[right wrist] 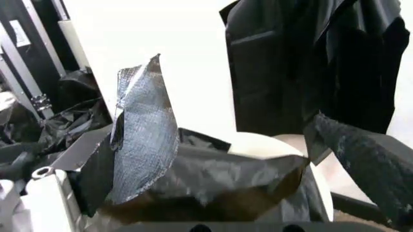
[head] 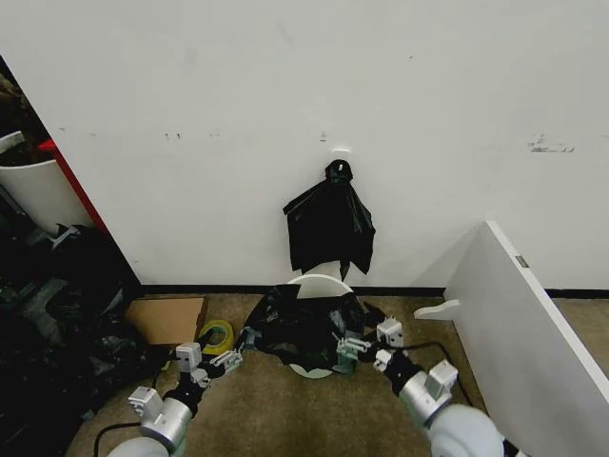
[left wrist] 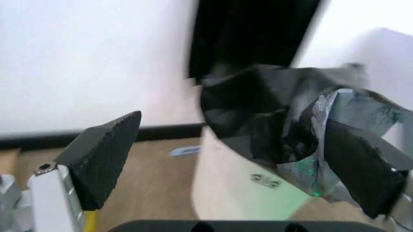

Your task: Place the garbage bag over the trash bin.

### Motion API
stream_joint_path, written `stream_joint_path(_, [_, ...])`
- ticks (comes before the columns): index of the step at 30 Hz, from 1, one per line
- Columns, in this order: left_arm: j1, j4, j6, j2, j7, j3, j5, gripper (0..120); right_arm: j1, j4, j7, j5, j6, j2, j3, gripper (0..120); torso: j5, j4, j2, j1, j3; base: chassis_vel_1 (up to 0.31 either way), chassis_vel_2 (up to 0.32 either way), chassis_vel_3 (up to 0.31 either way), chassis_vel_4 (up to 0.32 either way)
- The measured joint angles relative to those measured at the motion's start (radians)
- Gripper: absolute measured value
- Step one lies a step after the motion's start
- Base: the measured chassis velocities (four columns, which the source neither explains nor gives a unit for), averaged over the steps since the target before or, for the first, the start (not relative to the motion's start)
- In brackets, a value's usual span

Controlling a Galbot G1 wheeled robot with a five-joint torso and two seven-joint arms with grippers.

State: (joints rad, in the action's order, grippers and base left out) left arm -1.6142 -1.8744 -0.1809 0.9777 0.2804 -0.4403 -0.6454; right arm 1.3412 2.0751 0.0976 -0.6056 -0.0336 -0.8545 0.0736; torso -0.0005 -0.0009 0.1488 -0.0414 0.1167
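Note:
The trash bin is a cream-white bucket on the floor by the wall, and the black garbage bag lies crumpled over its mouth. My left gripper is low at the bin's left side, my right gripper at its front right edge. In the left wrist view the left gripper is open, with the garbage bag and the bin wall between its fingers. The right gripper is open too; a flap of bag film hangs over one finger above the bin rim.
A knotted black plastic bunch hangs from a wall hook above the bin. Cardboard and a yellow tape roll lie to the left, beside dark clutter and a red-edged white container. A white panel stands on the right.

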Motion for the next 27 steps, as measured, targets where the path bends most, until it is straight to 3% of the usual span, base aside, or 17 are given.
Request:
stream_joint_path(2, [0.006, 0.015, -0.016, -0.004, 0.038, -0.003, 0.002, 100, -0.002, 0.000, 0.001, -0.002, 0.003, 0.000, -0.001, 100, 0.0000, -0.0001, 0.000, 0.000, 0.000, 0.000, 0.000, 0.000, 0.000])
stream_joint_path(5, [0.040, 0.090, -0.085, -0.020, 0.241, -0.026, 0.000, 100, -0.003, 0.007, 0.006, -0.005, 0.027, 0.000, -0.008, 100, 0.0001, -0.0005, 0.000, 0.000, 0.000, 0.000, 0.000, 0.000, 0.000])
stream_joint_path(7, [0.083, 0.151, -0.118, -0.023, 0.441, -0.051, -0.031, 100, -0.020, -0.001, 0.010, -0.012, 0.061, 0.003, -0.008, 100, 0.0002, -0.0006, 0.000, 0.000, 0.000, 0.000, 0.000, 0.000, 0.000])
stream_joint_path(8, [0.100, 0.171, -0.130, -0.023, 0.480, -0.058, -0.026, 100, -0.035, -0.004, 0.012, -0.029, 0.083, 0.008, -0.005, 100, 0.0003, -0.0006, 0.000, 0.000, 0.000, 0.000, 0.000, 0.000, 0.000])
stream_joint_path(14, [0.151, 0.200, -0.145, -0.024, 0.470, -0.049, -0.028, 100, -0.165, 0.007, 0.023, -0.156, 0.225, 0.066, -0.006, 100, 0.0004, 0.0001, 0.000, 0.000, 0.000, 0.000, 0.000, 0.000, 0.000])
stream_joint_path(17, [0.195, 0.215, -0.144, -0.028, 0.441, -0.006, -0.039, 100, -0.243, 0.005, 0.059, -0.237, 0.302, 0.093, -0.011, 100, 0.0001, 0.0003, 0.000, 0.000, 0.000, 0.000, 0.000, 0.000, 0.000])
stream_joint_path(22, [0.305, 0.281, -0.142, -0.031, 0.372, 0.104, -0.064, 100, -0.379, -0.064, 0.114, -0.354, 0.470, 0.118, -0.031, 100, 0.0001, -0.0012, 0.000, 0.000, 0.000, 0.000, 0.000, 0.000, 0.000])
stream_joint_path(23, [0.319, 0.291, -0.140, -0.029, 0.358, 0.118, -0.069, 100, -0.405, -0.076, 0.113, -0.370, 0.497, 0.118, -0.039, 100, 0.0001, -0.0005, 0.000, 0.000, 0.000, 0.000, 0.000, 0.000, 0.000])
stream_joint_path(27, [0.331, 0.309, -0.139, -0.025, 0.346, 0.132, -0.072, 100, -0.385, -0.042, 0.028, -0.289, 0.503, 0.141, -0.037, 100, 0.0002, 0.0005, 0.000, 0.000, 0.000, 0.000, 0.000, 0.000, 0.000])
